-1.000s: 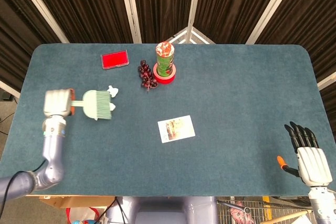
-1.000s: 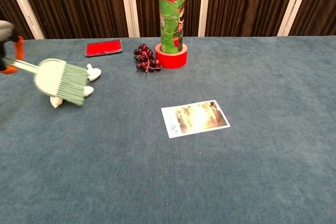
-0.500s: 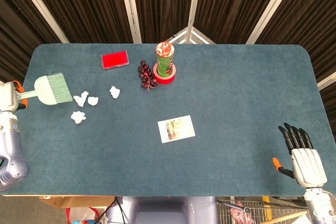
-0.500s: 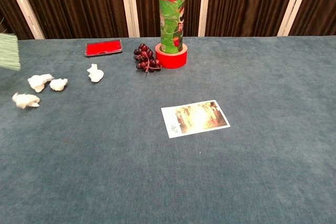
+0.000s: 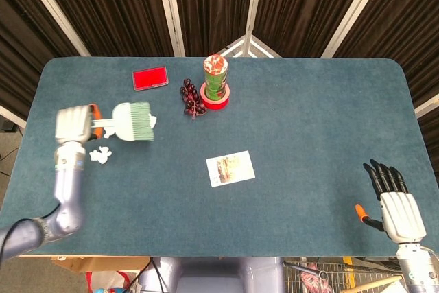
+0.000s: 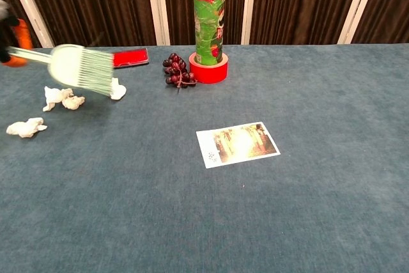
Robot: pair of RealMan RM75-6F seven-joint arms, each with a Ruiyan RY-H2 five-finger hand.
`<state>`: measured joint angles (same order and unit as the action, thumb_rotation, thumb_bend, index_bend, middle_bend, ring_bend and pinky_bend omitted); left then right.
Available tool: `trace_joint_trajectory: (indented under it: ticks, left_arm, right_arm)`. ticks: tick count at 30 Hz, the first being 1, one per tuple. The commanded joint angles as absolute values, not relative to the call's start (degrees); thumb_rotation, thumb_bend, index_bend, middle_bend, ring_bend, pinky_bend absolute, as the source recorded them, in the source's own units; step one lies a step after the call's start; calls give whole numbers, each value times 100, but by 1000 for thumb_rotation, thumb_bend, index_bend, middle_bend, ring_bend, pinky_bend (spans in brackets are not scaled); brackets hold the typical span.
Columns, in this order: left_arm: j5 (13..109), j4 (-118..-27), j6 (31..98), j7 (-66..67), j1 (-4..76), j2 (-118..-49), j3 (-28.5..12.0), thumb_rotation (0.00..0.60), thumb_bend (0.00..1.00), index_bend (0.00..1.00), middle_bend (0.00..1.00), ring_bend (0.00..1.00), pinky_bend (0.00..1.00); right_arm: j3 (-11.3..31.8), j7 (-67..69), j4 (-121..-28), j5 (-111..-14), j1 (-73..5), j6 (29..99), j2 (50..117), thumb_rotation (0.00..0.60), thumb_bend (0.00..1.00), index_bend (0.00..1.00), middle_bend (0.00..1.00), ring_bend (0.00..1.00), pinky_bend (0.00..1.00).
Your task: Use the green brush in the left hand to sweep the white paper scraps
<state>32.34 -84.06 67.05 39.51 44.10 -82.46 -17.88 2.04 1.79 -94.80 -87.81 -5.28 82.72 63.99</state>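
Now the green brush (image 5: 132, 121), pale fan-shaped bristles blurred, sits at the frame's left in the left hand (image 5: 74, 125), fingers wrapped on its handle. Half a second ago it was further left. White paper scraps (image 6: 62, 97) lie beneath. Right hand (image 5: 396, 205), lower right, fingers extended.

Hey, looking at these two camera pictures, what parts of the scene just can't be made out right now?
- Green brush: motion-blurred in both views, so whether its bristles touch the table is unclear.
- Paper scraps: head view shows only one scrap plainly, the brush and left hand cover the rest.
- Left hand: chest view cuts it off at the left edge.
- Right hand: outside the chest view.
- Photo card: its picture is too small to read.
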Motion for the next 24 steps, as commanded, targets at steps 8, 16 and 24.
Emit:
trace_joint_trajectory:
  ticks: [8, 16, 24]
  left_arm:
    - [2306, -7123, 6299, 4726, 5309, -9404, -2113, 600, 748, 773, 1000, 1000, 1000]
    - [2113, -6754, 6107, 4762, 5166, -9418, -1955, 600, 748, 773, 1000, 1000, 1000]
    - [2118, -7025, 6253, 4487, 4519, -8587, -1789, 600, 748, 773, 1000, 1000, 1000]
  right_arm:
    - [245, 323, -9450, -8646, -540, 8203, 6368, 600, 322, 0, 0, 0, 2]
    - [223, 290, -9484, -8669, -515, 8234, 6364, 600, 322, 0, 0, 0, 2]
    - [179, 203, -9521, -8769, -501, 8275, 6378, 600, 322, 0, 0, 0, 1]
